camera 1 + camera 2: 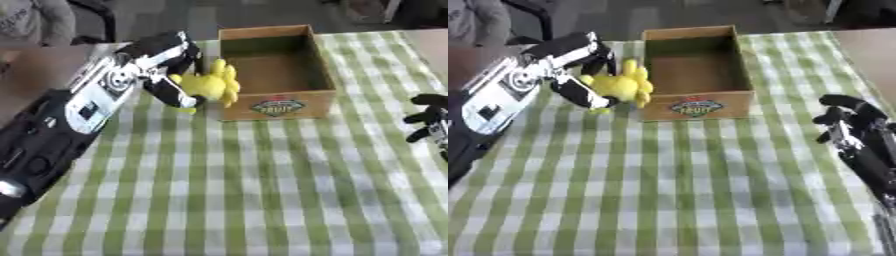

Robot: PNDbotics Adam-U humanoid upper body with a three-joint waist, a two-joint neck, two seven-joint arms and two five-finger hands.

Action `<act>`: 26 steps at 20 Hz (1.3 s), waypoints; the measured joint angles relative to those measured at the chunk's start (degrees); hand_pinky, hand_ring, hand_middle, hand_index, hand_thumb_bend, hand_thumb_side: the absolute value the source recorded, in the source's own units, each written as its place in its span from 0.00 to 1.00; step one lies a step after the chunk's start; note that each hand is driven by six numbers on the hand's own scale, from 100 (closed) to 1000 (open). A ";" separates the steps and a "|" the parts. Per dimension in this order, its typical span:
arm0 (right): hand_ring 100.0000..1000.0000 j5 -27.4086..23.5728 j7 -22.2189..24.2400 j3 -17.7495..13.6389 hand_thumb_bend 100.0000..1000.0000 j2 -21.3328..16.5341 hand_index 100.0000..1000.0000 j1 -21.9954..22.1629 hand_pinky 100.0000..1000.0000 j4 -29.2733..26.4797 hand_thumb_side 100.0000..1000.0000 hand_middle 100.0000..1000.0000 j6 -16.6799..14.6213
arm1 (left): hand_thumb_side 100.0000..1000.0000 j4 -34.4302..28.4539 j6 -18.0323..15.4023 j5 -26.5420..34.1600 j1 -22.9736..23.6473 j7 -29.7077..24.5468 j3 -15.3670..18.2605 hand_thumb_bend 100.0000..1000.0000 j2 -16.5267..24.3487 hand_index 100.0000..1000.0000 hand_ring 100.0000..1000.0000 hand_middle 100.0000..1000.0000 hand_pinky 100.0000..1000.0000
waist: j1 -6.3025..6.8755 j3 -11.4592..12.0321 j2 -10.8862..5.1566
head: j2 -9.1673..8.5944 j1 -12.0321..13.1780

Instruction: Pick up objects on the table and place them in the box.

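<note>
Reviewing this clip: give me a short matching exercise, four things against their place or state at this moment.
Things:
1. yellow toy
2. wooden box
3. left hand
4. right hand

States:
A. idle at the right edge
B. held beside the box's left wall
C. nothing seen inside, label on the front
D. curled round the toy

Pairs: 1-B, 2-C, 3-D, 4-A

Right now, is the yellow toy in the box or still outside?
Outside. The left hand holds the yellow toy beside the box, near its left wall.
</note>
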 measured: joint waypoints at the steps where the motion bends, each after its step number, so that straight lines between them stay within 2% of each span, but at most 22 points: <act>1: 0.62 -0.01 0.12 0.17 0.00 0.00 0.78 0.00 0.42 0.00 0.57 0.73 -0.01 | 0.00 1.44 -0.27 -1.47 -1.03 0.80 0.47 0.40 -0.97 0.29 0.19 0.14 0.30 | 0.02 -0.31 0.00 | -0.04 0.25; 6: 0.62 -0.07 0.84 0.96 0.00 0.00 0.78 -0.16 0.42 0.01 0.57 0.73 -0.11 | 0.00 10.07 -2.32 -10.27 -4.75 5.89 3.53 0.43 -6.89 0.31 0.21 0.16 0.33 | 0.37 -2.62 0.02 | -0.47 1.84; 11: 0.62 -0.34 1.80 1.95 0.00 0.00 0.78 -1.01 0.42 0.01 0.58 0.73 -0.09 | 0.00 19.21 -4.01 -21.08 -6.22 12.42 7.66 0.47 -12.40 0.31 0.24 0.19 0.36 | 0.74 -5.87 0.66 | -0.96 3.72; 14: 0.62 -0.48 2.45 2.52 0.00 0.02 0.78 -1.46 0.42 0.02 0.58 0.73 -0.11 | 0.00 23.78 -4.22 -26.89 -6.98 16.65 10.34 0.46 -14.79 0.30 0.26 0.20 0.37 | 0.90 -7.79 1.13 | -1.42 4.65; 17: 0.62 -0.55 3.00 3.06 0.00 0.03 0.78 -2.07 0.42 0.02 0.58 0.73 -0.15 | 0.00 27.12 -4.29 -31.23 -7.01 20.23 12.38 0.54 -16.21 0.41 0.34 0.30 0.43 | 1.05 -8.98 1.53 | -1.69 5.34; 19: 0.62 -0.65 3.26 3.15 0.00 0.03 0.78 -2.18 0.42 0.02 0.59 0.73 -0.12 | 0.00 28.39 -4.46 -33.59 -6.99 21.76 13.08 0.71 -16.64 0.61 0.49 0.48 0.54 | 1.07 -9.23 1.56 | -1.96 5.50; 21: 0.62 -0.74 3.40 3.34 0.00 0.03 0.78 -2.40 0.42 0.02 0.59 0.73 -0.17 | 0.00 29.08 -4.70 -35.63 -6.94 22.22 13.44 0.78 -16.73 0.69 0.58 0.57 0.60 | 1.18 -9.24 1.61 | -1.97 5.59; 25: 0.62 -0.79 3.59 3.42 0.00 0.04 0.78 -2.50 0.42 0.02 0.59 0.73 -0.16 | 0.26 29.19 -5.28 -38.12 -6.85 21.56 13.76 0.84 -16.85 0.75 0.68 0.68 0.68 | 1.39 -8.97 1.61 | -1.98 5.57; 26: 0.62 -0.79 3.59 3.42 0.00 0.04 0.78 -2.50 0.42 0.02 0.59 0.73 -0.15 | 0.28 28.78 -5.41 -38.25 -6.76 21.51 13.78 0.85 -16.85 0.76 0.68 0.68 0.68 | 1.38 -8.78 1.61 | -1.98 5.56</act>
